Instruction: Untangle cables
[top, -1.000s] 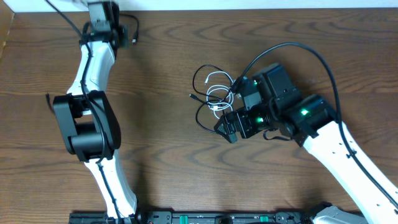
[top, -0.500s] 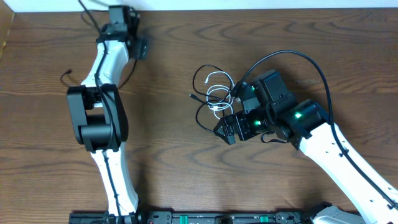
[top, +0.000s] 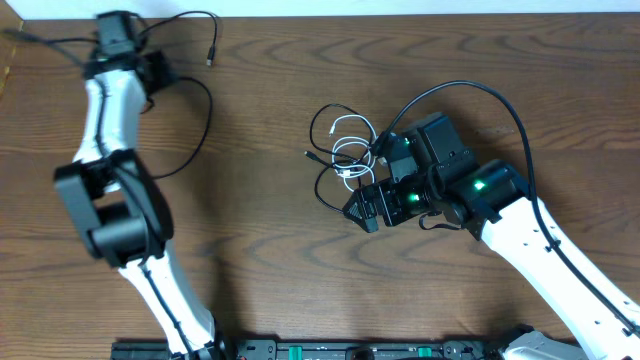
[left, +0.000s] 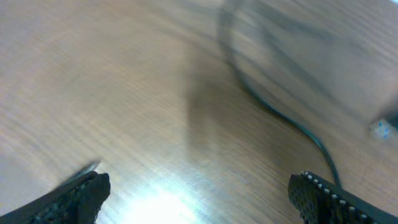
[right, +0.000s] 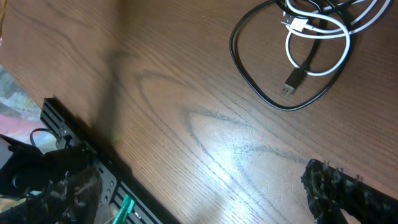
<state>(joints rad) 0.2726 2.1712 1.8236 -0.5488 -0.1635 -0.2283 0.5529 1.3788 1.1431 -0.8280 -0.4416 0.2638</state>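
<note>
One black cable (top: 207, 110) lies loose at the table's upper left, curving from beside my left gripper (top: 152, 68) past its plug (top: 212, 54). In the blurred left wrist view the same black cable (left: 298, 127) runs above my left gripper (left: 199, 199), which is open with only bare wood between its fingers. A second black cable (top: 325, 185) and the white cable (top: 348, 150) stay looped together at the centre. My right gripper (top: 360, 210) hovers just below that bundle, open and empty. In the right wrist view, the black loop (right: 273, 102) and white cable (right: 318, 53) lie beyond the gripper (right: 205, 193).
The thick black arm cable (top: 480, 90) arches over the right arm. A black rail (top: 340, 350) runs along the table's near edge, seen also as the rail (right: 74, 134) in the right wrist view. The white wall edge (top: 400, 6) bounds the far side.
My left gripper has opened and let go of the black cable, then swung left toward the far corner. The cable now lies spread on the wood. The right arm has hardly moved.
</note>
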